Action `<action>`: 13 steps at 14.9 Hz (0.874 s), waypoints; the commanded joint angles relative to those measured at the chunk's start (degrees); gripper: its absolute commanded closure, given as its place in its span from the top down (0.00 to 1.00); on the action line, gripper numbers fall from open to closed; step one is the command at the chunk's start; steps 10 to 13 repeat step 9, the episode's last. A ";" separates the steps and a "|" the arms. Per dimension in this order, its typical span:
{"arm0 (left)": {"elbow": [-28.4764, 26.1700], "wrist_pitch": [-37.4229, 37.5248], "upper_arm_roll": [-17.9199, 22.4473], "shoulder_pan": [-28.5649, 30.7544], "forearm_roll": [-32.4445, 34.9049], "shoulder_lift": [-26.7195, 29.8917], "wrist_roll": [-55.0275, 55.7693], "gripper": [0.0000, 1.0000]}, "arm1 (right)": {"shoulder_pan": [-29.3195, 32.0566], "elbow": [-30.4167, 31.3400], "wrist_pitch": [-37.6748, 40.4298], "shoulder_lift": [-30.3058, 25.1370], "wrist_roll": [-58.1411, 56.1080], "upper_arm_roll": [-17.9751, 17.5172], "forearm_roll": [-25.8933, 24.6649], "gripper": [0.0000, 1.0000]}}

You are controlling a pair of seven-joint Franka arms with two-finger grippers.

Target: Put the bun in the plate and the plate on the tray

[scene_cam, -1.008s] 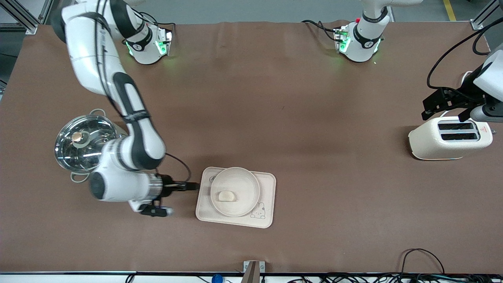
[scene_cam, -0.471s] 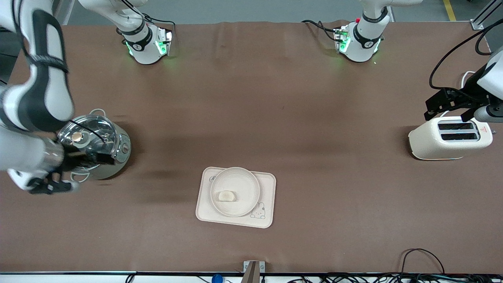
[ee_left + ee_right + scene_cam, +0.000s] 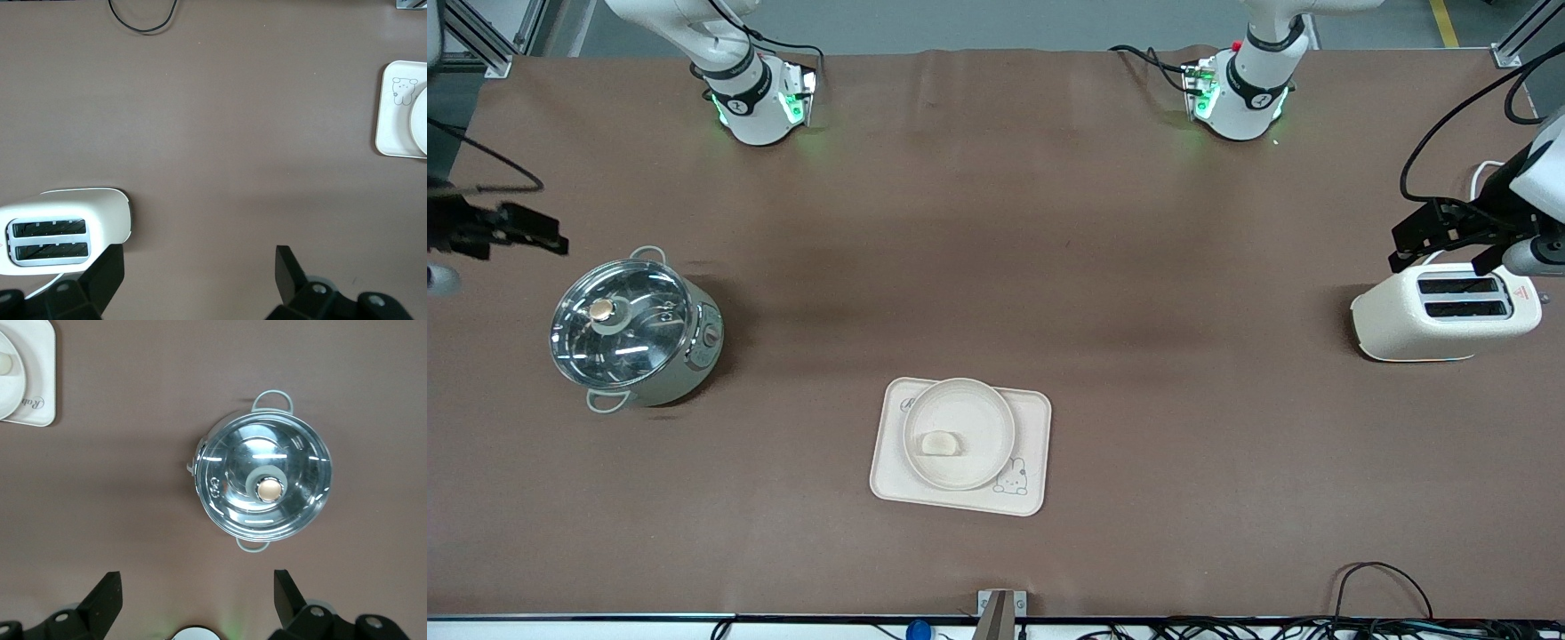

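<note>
1. The table [image 3: 996, 249] is covered with a brown mat and carries everything else.
2. The right gripper [image 3: 520, 233] hangs in the air at the right arm's end of the table, over bare mat just past the pot; its jaws are spread wide and hold nothing.
3. The left gripper [image 3: 1449, 236] hangs over the toaster's edge at the left arm's end of the table; its jaws are spread wide and hold nothing.
4. The toaster [image 3: 1445, 311] is cream with two dark slots and stands at the left arm's end.
5. The pot [image 3: 633, 331] is pale grey-green with a glass lid and a round knob, and stands at the right arm's end.
6. The tray [image 3: 1032, 427] is a cream rectangle with a rabbit drawing; it lies mid-table, nearer the front camera than the pot and toaster.
7. The plate [image 3: 978, 413] sits on the tray, toward the tray's right-arm end.
8. The bun [image 3: 940, 442] lies in the plate, close to its rim.
</note>
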State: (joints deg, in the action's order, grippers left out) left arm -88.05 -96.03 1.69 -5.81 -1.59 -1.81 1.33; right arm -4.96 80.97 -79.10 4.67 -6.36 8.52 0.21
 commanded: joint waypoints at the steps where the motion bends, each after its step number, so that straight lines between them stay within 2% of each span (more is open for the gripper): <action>1: 0.24 0.23 -0.02 0.01 0.97 0.40 -0.28 1.00 | 1.18 3.76 -1.41 -5.27 -0.15 -0.96 -2.58 1.00; 3: 0.24 0.23 -0.02 0.01 1.41 0.40 -0.45 1.00 | 1.10 3.85 -1.58 -5.55 0.03 -1.05 -4.25 1.00; 7: 0.42 0.23 0.07 0.01 1.33 0.31 -0.19 1.00 | 0.92 6.30 -3.95 -5.90 0.38 -1.05 -3.99 1.00; 13: 0.42 0.32 0.25 0.09 1.41 0.31 -0.10 1.00 | 0.57 6.40 -4.22 -5.90 0.47 -1.23 -3.64 1.00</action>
